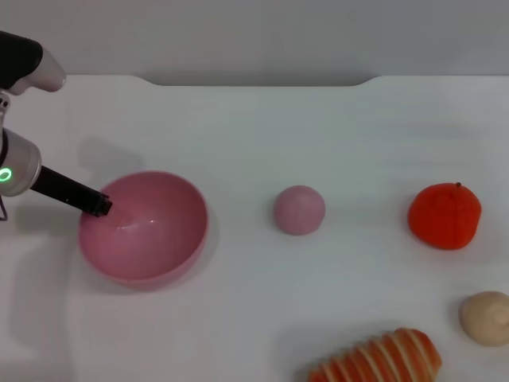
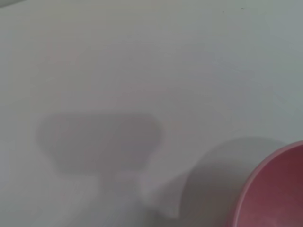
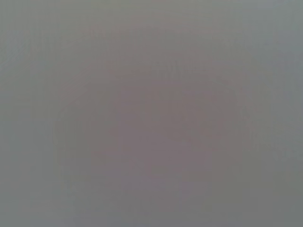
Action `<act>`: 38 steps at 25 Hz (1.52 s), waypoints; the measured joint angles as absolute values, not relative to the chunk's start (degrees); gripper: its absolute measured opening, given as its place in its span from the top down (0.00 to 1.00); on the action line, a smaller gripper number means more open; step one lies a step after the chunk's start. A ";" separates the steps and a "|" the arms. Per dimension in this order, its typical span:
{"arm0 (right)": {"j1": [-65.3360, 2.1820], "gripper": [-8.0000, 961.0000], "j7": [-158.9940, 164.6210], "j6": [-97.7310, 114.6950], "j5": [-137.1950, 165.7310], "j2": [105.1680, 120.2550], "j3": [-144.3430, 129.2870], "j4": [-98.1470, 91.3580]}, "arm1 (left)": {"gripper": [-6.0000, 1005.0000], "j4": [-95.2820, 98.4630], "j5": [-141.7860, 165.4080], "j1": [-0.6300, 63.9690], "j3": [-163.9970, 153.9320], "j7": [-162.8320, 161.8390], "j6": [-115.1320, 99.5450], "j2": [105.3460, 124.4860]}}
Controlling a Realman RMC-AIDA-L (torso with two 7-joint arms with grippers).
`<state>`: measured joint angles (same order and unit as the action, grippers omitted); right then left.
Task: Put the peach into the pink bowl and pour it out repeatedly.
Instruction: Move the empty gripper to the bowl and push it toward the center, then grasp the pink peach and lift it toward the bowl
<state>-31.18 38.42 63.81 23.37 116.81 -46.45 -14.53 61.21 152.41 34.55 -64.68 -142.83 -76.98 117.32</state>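
Observation:
The pink bowl (image 1: pixel 147 231) stands upright on the white table at the left, and nothing shows inside it. The peach (image 1: pixel 299 209) lies on the table to the right of the bowl, about half a bowl's width from its rim. My left gripper (image 1: pixel 100 204) reaches in from the left, its black tip at the bowl's left rim. In the left wrist view only an edge of the pink bowl (image 2: pixel 277 189) shows at one corner. The right gripper is out of view, and the right wrist view shows only a blank grey surface.
An orange-red round fruit (image 1: pixel 444 215) sits at the right. A beige lumpy ball (image 1: pixel 487 317) lies near the right edge. A striped orange-and-cream piece (image 1: pixel 382 358) lies at the front. The table's far edge (image 1: pixel 254 78) runs along the back.

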 joint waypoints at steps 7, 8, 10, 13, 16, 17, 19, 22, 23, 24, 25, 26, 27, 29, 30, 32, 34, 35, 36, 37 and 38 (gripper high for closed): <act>-28.52 0.50 89.76 84.38 53.56 109.57 -49.08 -31.89 | 0.95 61.44 152.35 33.95 -64.61 -142.04 -76.77 117.24; -29.72 0.50 95.14 88.83 60.85 108.32 -48.74 -35.53 | 0.95 61.42 152.34 33.95 -64.61 -141.75 -76.64 117.24; -33.19 0.50 103.58 95.02 75.96 106.95 -47.79 -42.15 | 0.95 61.37 152.39 34.00 -64.58 -141.44 -76.40 117.23; -39.41 0.50 109.58 101.01 95.42 106.51 -48.33 -48.06 | 0.95 61.60 152.44 34.30 -64.58 -141.24 -76.25 117.21; -45.31 0.50 110.73 99.97 114.43 109.07 -52.02 -49.89 | 0.95 62.80 152.39 34.48 -64.00 -141.36 -76.48 117.09; -46.62 0.50 110.88 97.70 119.47 110.44 -52.72 -49.92 | 0.96 62.80 152.39 34.48 -64.00 -141.36 -76.48 117.09; -49.08 0.50 111.20 92.05 129.15 114.22 -53.48 -49.97 | 0.96 65.53 152.19 34.98 -61.86 -141.50 -77.65 117.06; -51.14 0.50 112.38 85.33 137.96 117.98 -54.36 -49.66 | 0.96 67.22 152.13 35.63 -60.10 -141.60 -79.07 117.15; -51.83 0.50 113.52 82.92 139.24 118.44 -55.58 -48.41 | 0.96 67.22 152.13 35.63 -60.10 -141.60 -79.07 117.15; -52.41 0.50 114.63 80.79 139.83 118.62 -56.78 -47.12 | 0.96 67.22 152.13 35.63 -60.10 -141.60 -79.07 117.15; -53.08 0.50 116.46 77.80 139.99 118.62 -58.82 -45.12 | 0.96 67.22 152.13 35.63 -60.10 -141.60 -79.07 117.15; -53.39 0.50 117.59 75.89 140.06 118.60 -59.98 -43.99 | 0.96 70.23 151.90 38.39 -55.88 -141.74 -84.68 117.31; -53.79 0.50 119.14 72.85 140.21 118.57 -61.76 -42.45 | 0.96 70.23 151.90 38.39 -55.88 -141.74 -84.68 117.31; -53.95 0.50 120.36 69.69 140.22 118.57 -63.77 -40.82 | 0.96 71.00 151.79 38.61 -55.66 -141.74 -85.39 117.40; -54.02 0.50 120.56 68.97 140.18 118.60 -64.19 -40.28 | 0.96 71.00 151.79 38.61 -55.66 -141.74 -85.39 117.40; -54.39 0.50 120.81 68.11 140.04 118.70 -64.62 -39.09 | 0.96 71.70 150.36 38.89 -55.91 -141.76 -85.78 117.56; -54.73 0.50 121.34 67.72 139.98 118.79 -64.64 -38.06 | 0.96 71.71 149.50 38.89 -55.89 -141.82 -85.80 117.56; -54.88 0.50 121.70 67.38 139.92 118.80 -64.65 -37.55 | 0.96 71.71 149.50 38.89 -55.89 -141.82 -85.80 117.56; -54.96 0.51 121.87 67.07 139.71 118.86 -64.69 -36.98 | 0.96 71.73 148.75 38.91 -55.84 -142.03 -85.81 117.58; -54.99 0.51 121.96 66.81 139.44 118.89 -64.72 -36.48 | 0.96 71.73 148.55 38.91 -55.83 -142.08 -85.81 117.59; -55.00 0.52 121.95 66.64 139.02 118.93 -64.82 -35.93 | 0.96 71.73 148.55 38.91 -55.83 -142.08 -85.81 117.59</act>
